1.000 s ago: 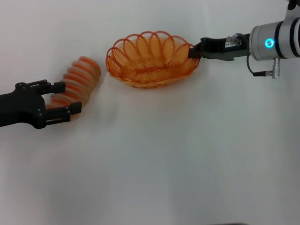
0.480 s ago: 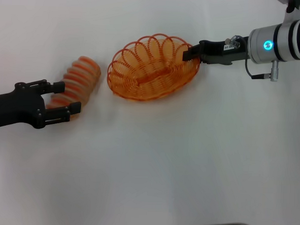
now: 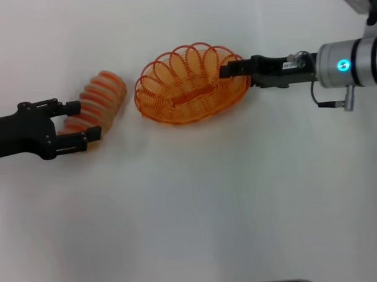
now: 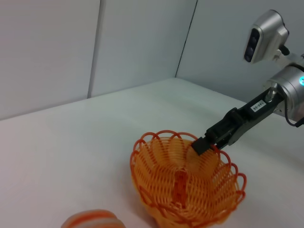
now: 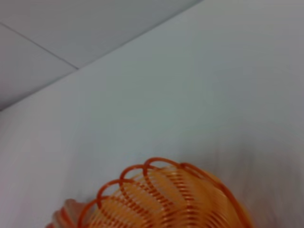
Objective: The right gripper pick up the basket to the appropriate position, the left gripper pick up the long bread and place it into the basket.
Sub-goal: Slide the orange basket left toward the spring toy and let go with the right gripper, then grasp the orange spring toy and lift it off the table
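Head view, going from left to right: the left gripper is reaching in low from the left edge on its black arm, its two fingers standing spread apart with the near end of the long bread between them. Whether the fingertips are touching the loaf cannot be told; nothing is being squeezed. The long bread is lying on the white table, slanting away from the claw toward the basket, with a narrow strip of bare table between its far end and the basket's left rim.

The orange wire basket is sitting flat on the table, its open bowl facing the camera. The right gripper is letting go of the scalloped rim on the basket's right side, its black fingers opening over the wire loops. Behind it the arm, with its small white label and a silver segment showing a lit blue ring, is running off the right edge.

Left wrist view is showing the same release from across the table: the right gripper opening at the far rim of the basket, with the bread's rounded end just visible at the lower edge.
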